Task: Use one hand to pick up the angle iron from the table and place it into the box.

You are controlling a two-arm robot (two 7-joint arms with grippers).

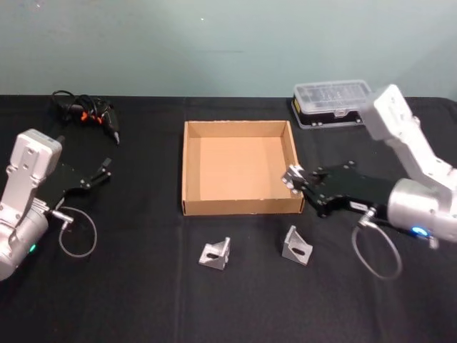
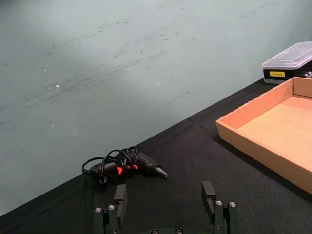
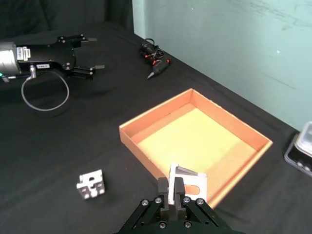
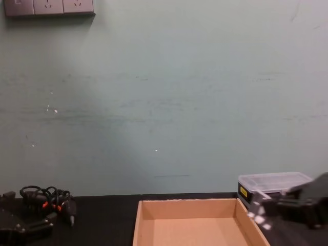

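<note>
We are gripping one angle iron (image 3: 191, 184) in the right gripper (image 1: 293, 179), whose fingers are closed on the bracket's upright flange. The piece is hanging at the front right corner of the box (image 1: 235, 208), over the top of its right wall; we cannot tell whether it is touching the cardboard. The box is sitting in the middle of the black worktop (image 1: 143, 304) with its floor bare. In front of the box, two more brackets are lying on the worktop, well apart from each other: a second angle iron (image 1: 215, 254) before the front wall and a third angle iron (image 1: 297, 246) just below our right gripper in the head view. Our left gripper (image 1: 102, 171) is waiting off to the left of the box with its fingers spread open and nothing between them. Behind it, near the far edge, a black hand tool (image 1: 91, 113) with orange marks and a coiled cable is lying on the worktop. A clear-lidded plastic case (image 1: 332, 102) is sitting behind the box's far right corner.
</note>
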